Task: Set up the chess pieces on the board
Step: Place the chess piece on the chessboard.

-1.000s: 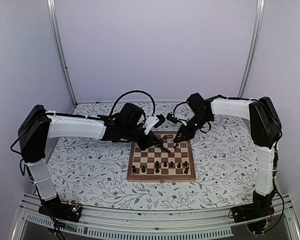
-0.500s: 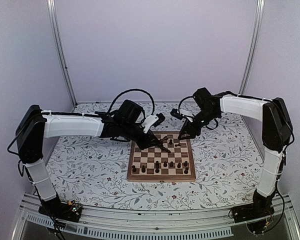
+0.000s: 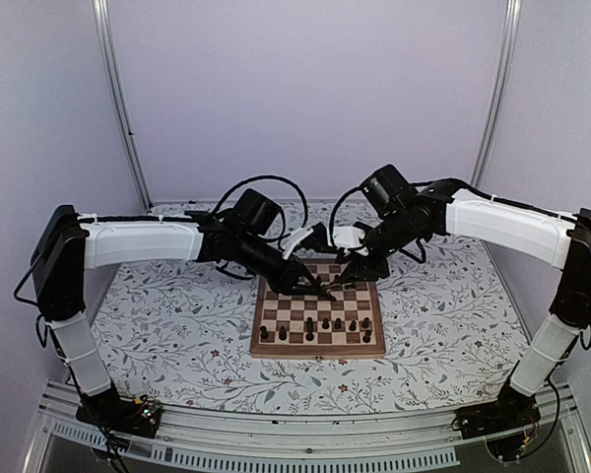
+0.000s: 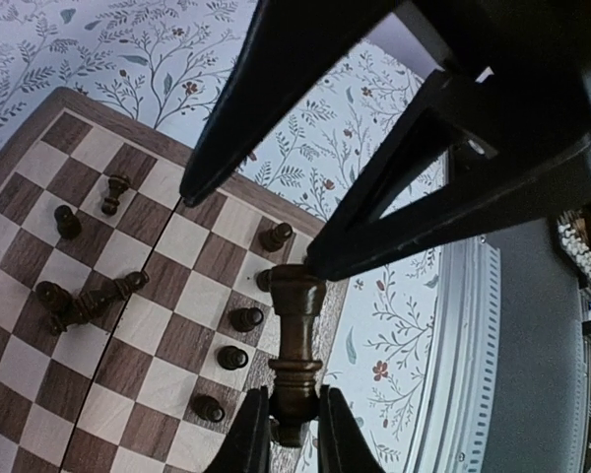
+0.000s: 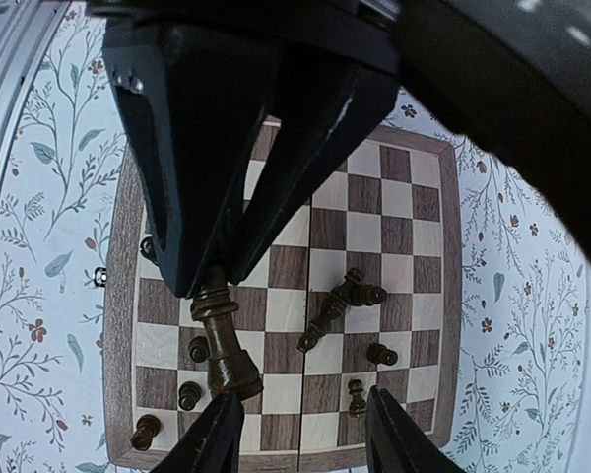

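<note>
**A:** Where does the board sit?

**B:** The board (image 3: 318,351) lies flat at the middle of the table (image 3: 167,325), its sides parallel to the table's edges.

**A:** And the left gripper?

**B:** The left gripper (image 3: 313,286) hangs over the far half of the board. Its 2 fingers (image 4: 248,443) are pinched almost together on 1 tall piece (image 4: 295,330). They grip it at one end, so it sticks straight out past the tips. In the right wrist view the piece is tilted above the squares.

**A:** What about the right gripper?

**B:** The right gripper (image 3: 352,277) is just beside the left one, tips nearly meeting, over the board's far edge. Its fingers (image 5: 217,439) stand about half apart with nothing held between them. The tall piece's thick end is just beside 1 finger; I cannot tell whether they touch.

**A:** The other pieces?

**B:** A row of small pieces (image 3: 326,323) stands along the board's near edge. A few fallen pieces (image 5: 337,301) lie in a heap just past the board's centre, toward its far edge. 1 single piece stands upright near that heap and 1 lies on its side.
</note>
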You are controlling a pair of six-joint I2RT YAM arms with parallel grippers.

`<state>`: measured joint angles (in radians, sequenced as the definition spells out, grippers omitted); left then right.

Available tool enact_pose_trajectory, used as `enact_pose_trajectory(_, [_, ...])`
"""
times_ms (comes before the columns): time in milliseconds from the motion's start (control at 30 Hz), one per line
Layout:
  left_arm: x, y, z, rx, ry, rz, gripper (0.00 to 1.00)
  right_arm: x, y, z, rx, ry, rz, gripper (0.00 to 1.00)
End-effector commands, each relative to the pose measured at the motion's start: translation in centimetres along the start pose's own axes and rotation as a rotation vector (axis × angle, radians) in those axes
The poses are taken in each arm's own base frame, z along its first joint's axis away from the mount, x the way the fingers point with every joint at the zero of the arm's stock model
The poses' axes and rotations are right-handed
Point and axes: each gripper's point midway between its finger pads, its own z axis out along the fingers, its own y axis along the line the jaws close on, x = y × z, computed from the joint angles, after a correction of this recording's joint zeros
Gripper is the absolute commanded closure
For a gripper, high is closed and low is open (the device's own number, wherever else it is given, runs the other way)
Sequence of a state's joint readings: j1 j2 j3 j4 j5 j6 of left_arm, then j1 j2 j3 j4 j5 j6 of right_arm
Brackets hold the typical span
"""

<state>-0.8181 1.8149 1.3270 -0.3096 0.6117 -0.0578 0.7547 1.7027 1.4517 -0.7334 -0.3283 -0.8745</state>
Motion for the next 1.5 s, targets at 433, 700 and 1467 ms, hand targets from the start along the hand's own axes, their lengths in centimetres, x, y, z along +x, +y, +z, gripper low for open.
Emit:
enact_pose_trajectory(433, [-1.5, 0.4, -1.0, 0.009, -0.038, -0.006, 0.93, 0.0, 1.2, -1.3, 0.064, 0.165, -0.168, 0.53])
enact_pose_trajectory(700, [-1.8, 0.2, -1.2, 0.016, -0.045, -0.008, 0.94, -0.3, 1.3, -1.0, 0.067, 0.167, -0.156, 0.53])
enact_pose_trajectory(1467, [-3.6, 0.4, -4.3, -0.051, -0.133, 0.027, 0.64, -2.1, -0.5, 0.3, 0.125, 0.061, -0.034, 0.98])
